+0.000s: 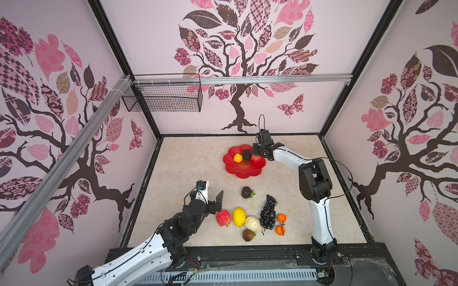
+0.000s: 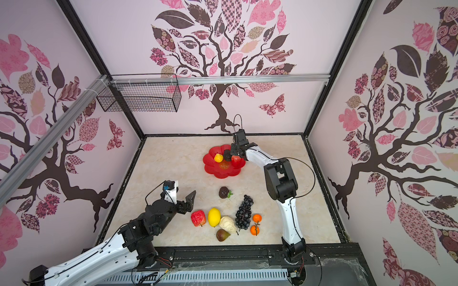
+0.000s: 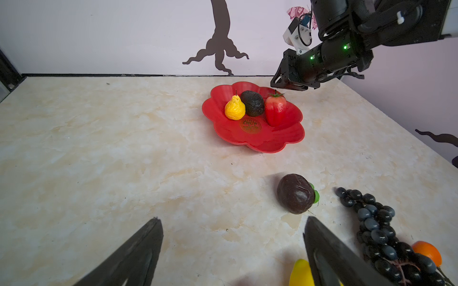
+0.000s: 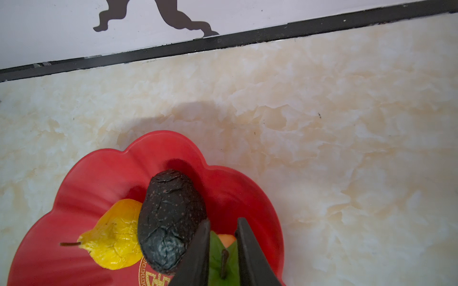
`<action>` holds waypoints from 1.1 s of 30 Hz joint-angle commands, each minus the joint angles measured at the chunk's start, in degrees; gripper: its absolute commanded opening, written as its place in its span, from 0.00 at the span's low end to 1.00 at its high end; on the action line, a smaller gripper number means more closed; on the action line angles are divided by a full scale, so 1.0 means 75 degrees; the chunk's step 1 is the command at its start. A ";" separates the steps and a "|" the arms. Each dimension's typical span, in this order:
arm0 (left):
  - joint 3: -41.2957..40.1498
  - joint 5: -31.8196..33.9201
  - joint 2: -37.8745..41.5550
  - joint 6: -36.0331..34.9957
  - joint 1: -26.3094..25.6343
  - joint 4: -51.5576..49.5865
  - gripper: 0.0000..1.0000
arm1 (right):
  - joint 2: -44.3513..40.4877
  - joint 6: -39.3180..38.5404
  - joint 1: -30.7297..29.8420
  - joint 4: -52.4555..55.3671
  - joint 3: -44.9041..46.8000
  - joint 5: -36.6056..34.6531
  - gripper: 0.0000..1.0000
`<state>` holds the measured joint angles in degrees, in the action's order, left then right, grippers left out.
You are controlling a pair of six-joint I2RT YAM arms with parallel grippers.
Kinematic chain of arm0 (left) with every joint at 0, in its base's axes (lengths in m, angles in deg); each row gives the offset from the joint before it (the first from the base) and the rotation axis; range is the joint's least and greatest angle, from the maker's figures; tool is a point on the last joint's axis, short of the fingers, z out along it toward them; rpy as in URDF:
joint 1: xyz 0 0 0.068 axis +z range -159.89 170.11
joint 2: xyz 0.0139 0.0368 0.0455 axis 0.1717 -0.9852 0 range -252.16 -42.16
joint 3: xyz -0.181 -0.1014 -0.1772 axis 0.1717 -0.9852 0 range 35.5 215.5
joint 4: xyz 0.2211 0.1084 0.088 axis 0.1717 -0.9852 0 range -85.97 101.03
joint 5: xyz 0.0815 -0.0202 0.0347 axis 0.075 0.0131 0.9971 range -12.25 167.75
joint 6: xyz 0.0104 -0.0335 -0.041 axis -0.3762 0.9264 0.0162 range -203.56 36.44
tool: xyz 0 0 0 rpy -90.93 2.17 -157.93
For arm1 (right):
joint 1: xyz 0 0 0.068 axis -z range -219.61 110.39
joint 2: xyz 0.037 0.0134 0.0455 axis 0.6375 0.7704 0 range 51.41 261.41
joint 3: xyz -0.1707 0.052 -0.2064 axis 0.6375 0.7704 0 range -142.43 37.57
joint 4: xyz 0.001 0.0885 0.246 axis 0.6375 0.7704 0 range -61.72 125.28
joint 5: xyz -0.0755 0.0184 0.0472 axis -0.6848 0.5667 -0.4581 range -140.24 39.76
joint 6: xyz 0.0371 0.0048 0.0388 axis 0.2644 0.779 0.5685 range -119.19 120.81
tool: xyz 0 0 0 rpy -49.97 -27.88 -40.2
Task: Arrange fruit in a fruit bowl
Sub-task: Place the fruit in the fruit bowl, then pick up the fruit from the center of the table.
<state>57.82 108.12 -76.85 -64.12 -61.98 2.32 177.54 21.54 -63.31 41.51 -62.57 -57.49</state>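
Observation:
The red scalloped fruit bowl (image 1: 244,174) (image 3: 272,146) lies at the back of the table. In it are a yellow pear (image 1: 238,157) (image 4: 114,237), a dark avocado (image 1: 246,154) (image 4: 171,218) and a strawberry (image 1: 257,161) (image 3: 275,110) standing upright. My right gripper (image 4: 223,220) (image 1: 256,152) hovers over the strawberry's green top. Its jaws are slightly apart on either side of the stem, without touching it. My left gripper (image 3: 232,218) (image 1: 213,195) is wide open and empty above bare table, left of the red apple (image 1: 223,218).
At the front lie a lemon (image 1: 239,217), a cream knobbly piece (image 1: 253,224), a brown fig (image 1: 248,234), a grape bunch (image 1: 269,213) and two oranges (image 1: 281,218). A dark round fruit with a green leaf (image 3: 296,193) lies mid-table. A black wire basket (image 1: 163,96) hangs on the back wall.

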 commanded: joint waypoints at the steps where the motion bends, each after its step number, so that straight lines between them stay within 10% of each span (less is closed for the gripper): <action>1: -0.0036 -0.0041 0.0000 -0.0072 0.0032 0.0084 0.92 | 0.0110 -0.0067 0.0007 0.0081 -0.0082 -0.0099 0.27; 15: 0.0224 -0.0497 -0.1250 -0.0071 0.0032 0.0431 0.92 | -0.2970 -0.0271 -0.0243 0.0644 0.2078 0.0601 0.65; 33: 0.3477 -0.3324 -0.5970 0.0474 0.0038 -0.0475 0.89 | -0.8910 0.0914 -0.0295 -0.0445 0.8102 0.1425 0.73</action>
<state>79.64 86.61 -118.64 -61.91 -61.89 0.61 115.35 25.41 -65.61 39.52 -4.49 -48.02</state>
